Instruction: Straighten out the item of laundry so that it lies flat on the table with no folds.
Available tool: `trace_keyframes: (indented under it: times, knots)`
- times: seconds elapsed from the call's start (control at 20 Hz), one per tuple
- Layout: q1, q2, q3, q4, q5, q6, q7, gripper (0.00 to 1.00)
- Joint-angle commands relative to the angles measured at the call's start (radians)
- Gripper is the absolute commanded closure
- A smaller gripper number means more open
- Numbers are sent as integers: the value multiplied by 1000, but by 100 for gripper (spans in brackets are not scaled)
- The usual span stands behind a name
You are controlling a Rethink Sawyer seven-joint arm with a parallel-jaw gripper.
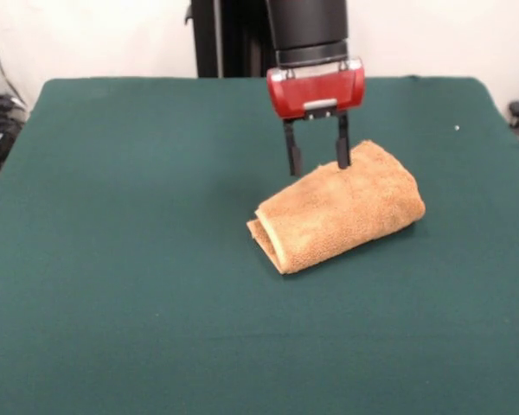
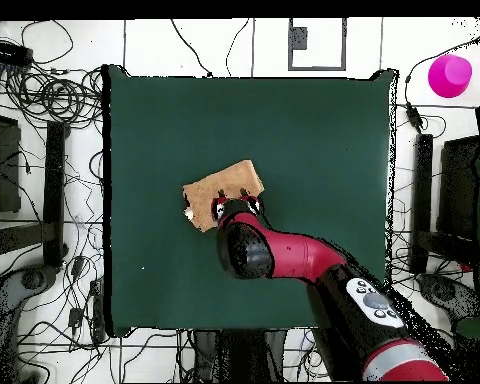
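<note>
The golden-tan terry towel [image 1: 342, 212] lies folded into a thick bundle a little right of the middle of the dark green table [image 1: 112, 259]. Its layered open edge faces the front left. My gripper [image 1: 317, 162] hangs just above the towel's far edge with its two black fingers [image 1: 292, 156] spread apart and nothing between them. In the overhead view the towel [image 2: 219, 187] shows as a tan rectangle, with the gripper [image 2: 238, 208] and red arm covering its side nearest the robot's base.
The table's edges [image 2: 109, 200] are bordered by cables and black stands on the floor. A magenta round object [image 2: 450, 75] sits off the table at the top right of the overhead view. A small white speck [image 1: 457, 128] lies on the cloth at the far right.
</note>
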Motion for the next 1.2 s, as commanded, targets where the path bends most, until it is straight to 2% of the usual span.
trace_keyframes:
  times: [0.05,0.6,1.2]
  knots:
    - [-1,119,99,-101,-56,-38,112,0]
    - [-37,181,148,-120,-80,22,104,0]
    - [-66,229,177,-90,-20,86,144,0]
